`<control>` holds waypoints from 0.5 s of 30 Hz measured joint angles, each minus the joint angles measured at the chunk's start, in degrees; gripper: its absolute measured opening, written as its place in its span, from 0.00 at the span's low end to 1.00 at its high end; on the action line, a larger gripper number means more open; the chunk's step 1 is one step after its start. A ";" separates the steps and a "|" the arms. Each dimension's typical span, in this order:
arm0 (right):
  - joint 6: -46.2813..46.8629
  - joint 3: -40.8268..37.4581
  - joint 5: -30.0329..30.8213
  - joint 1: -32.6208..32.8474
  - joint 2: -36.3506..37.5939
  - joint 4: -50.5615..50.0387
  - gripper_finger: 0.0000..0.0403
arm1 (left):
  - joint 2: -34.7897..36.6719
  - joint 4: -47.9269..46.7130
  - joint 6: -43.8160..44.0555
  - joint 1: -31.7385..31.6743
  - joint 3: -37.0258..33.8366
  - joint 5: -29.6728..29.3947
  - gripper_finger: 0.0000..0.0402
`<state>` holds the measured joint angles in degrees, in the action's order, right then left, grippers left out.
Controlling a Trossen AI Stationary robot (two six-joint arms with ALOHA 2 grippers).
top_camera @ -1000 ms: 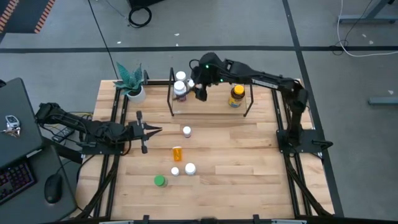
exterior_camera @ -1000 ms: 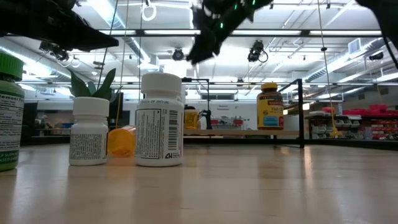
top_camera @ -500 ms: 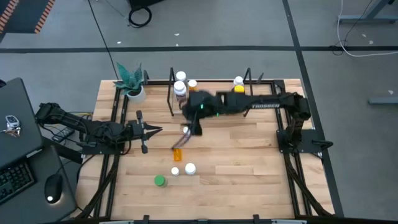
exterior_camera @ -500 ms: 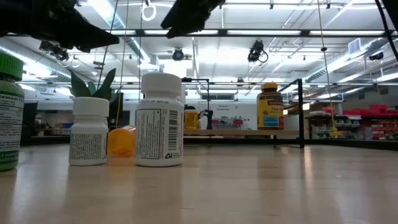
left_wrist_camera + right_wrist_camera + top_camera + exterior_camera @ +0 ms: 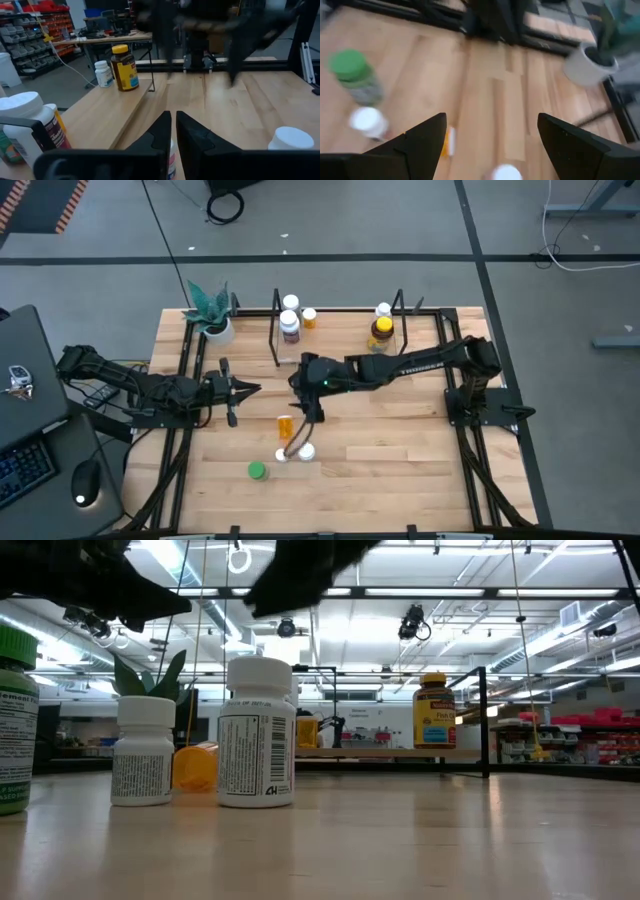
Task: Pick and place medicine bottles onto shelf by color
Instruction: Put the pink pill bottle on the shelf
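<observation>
Loose medicine bottles sit mid-table: the orange bottle (image 5: 286,424) lies on its side, two white-capped bottles (image 5: 305,451) stand just past it toward the front edge, and the green-capped bottle (image 5: 257,471) stands a little further out to the left. All of these lie directly under or just ahead of my right gripper (image 5: 300,435), which I have stretched from its base across the table so it hangs above the cluster. In the right wrist view its two fingers (image 5: 410,147) are spread wide with nothing between them, the orange bottle (image 5: 449,141) showing in the gap; I judge this a pre-grasp hover, jaws parted to drop around a bottle

The shelf (image 5: 340,330) stands behind the right gripper, toward the far edge. It already carries white-capped bottles at its left end and the amber bottle with yellow lid (image 5: 380,333) at its right end, apart, which fits sorting by colour

Left gripper (image 5: 240,389) waits to the left of the cluster, fingers (image 5: 162,131) nearly together and holding nothing, well clear of the right arm's reach path
</observation>
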<state>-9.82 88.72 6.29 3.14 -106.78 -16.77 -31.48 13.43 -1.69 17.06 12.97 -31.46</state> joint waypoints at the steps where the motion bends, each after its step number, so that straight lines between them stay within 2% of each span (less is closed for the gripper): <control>1: 0.55 -1.54 0.08 -0.70 0.00 1.48 0.80 | 0.00 -0.01 0.01 0.00 0.00 0.02 0.09; 10: 5.97 -14.54 -4.60 -6.04 -0.14 17.97 0.80 | 0.00 0.00 0.00 0.00 0.00 0.01 0.06; 15: 7.18 -16.06 -4.83 -6.98 -3.67 21.95 0.80 | 0.00 0.11 -0.04 0.00 0.00 0.02 0.08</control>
<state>-2.63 72.66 1.45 -3.84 -110.46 5.18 -31.48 13.54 -1.74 17.06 12.97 -31.44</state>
